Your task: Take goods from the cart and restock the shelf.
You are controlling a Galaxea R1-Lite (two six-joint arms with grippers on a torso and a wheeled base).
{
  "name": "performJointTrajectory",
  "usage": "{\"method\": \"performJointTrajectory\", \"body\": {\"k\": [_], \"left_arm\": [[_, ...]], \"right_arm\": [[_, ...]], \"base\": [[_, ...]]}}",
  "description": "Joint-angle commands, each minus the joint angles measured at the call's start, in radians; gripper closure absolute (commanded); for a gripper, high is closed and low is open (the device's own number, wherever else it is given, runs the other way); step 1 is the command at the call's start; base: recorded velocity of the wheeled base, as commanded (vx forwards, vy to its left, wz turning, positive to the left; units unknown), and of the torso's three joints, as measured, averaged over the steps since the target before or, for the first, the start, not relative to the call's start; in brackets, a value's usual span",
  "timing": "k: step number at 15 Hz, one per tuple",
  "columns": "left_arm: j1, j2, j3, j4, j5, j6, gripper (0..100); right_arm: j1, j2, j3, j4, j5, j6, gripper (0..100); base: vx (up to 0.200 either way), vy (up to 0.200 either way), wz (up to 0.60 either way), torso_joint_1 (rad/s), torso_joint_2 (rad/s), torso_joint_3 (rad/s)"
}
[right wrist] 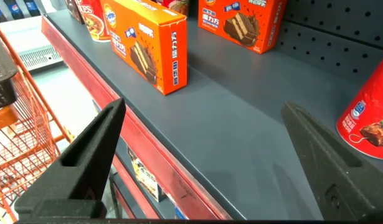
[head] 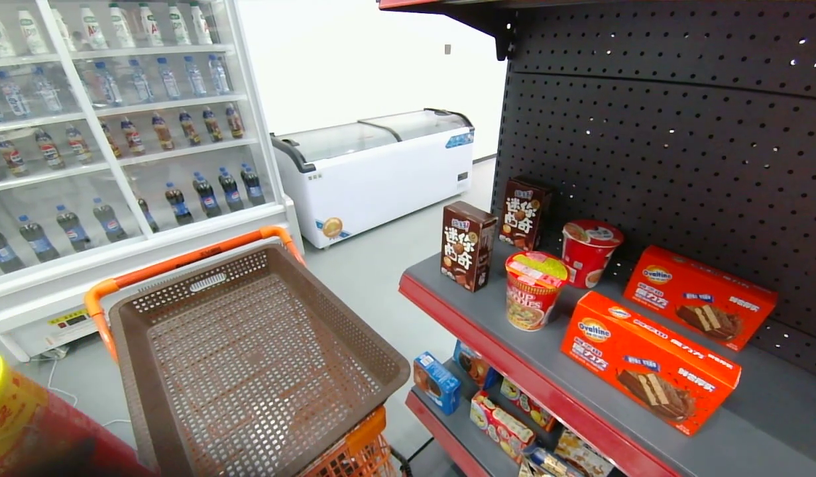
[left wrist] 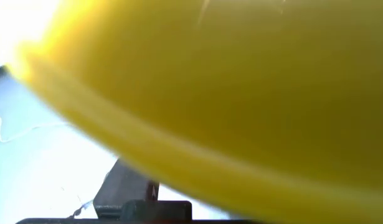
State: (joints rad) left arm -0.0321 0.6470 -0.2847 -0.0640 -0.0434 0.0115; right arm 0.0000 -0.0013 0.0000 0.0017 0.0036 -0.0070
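A yellow-lidded red container (head: 6, 407) sits right against the left wrist camera; whether the left gripper clamps it cannot be told. The right gripper (right wrist: 203, 111) hangs spread open over the front edge of the grey shelf board (right wrist: 241, 149), a red paper cup (right wrist: 368, 118) just beside it. Farther along stand orange boxes (head: 649, 361), noodle cups (head: 533, 288) and brown cartons (head: 467, 245).

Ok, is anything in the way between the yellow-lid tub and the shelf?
Yes. The cart's brown basket sits between the yellow-lidded tub and the shelf, so the tub would probably have to go over it or around it.
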Motion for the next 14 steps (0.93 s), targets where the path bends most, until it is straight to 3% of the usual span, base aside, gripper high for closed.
{"method": "performJointTrajectory", "body": {"k": [1, 7, 14], "left_arm": [[-0.002, -0.089, 0.016, -0.005, -0.001, 0.001, 100], [0.001, -0.248, 0.019, 0.093, 0.004, 0.004, 100], [-0.002, -0.314, 0.041, 0.107, 0.000, 0.001, 100]], "right_arm": [[0.000, 0.001, 0.000, -0.002, 0.003, -0.002, 0], [0.000, 0.001, 0.000, 0.000, 0.007, -0.001, 0], [0.002, 0.001, 0.000, 0.000, 0.007, -0.001, 0]], "base": [[0.000, 0.000, 0.00, 0.000, 0.00, 0.000], [0.000, 0.000, 0.00, 0.000, 0.00, 0.000], [0.000, 0.000, -0.60, -0.001, 0.00, 0.003]]}}
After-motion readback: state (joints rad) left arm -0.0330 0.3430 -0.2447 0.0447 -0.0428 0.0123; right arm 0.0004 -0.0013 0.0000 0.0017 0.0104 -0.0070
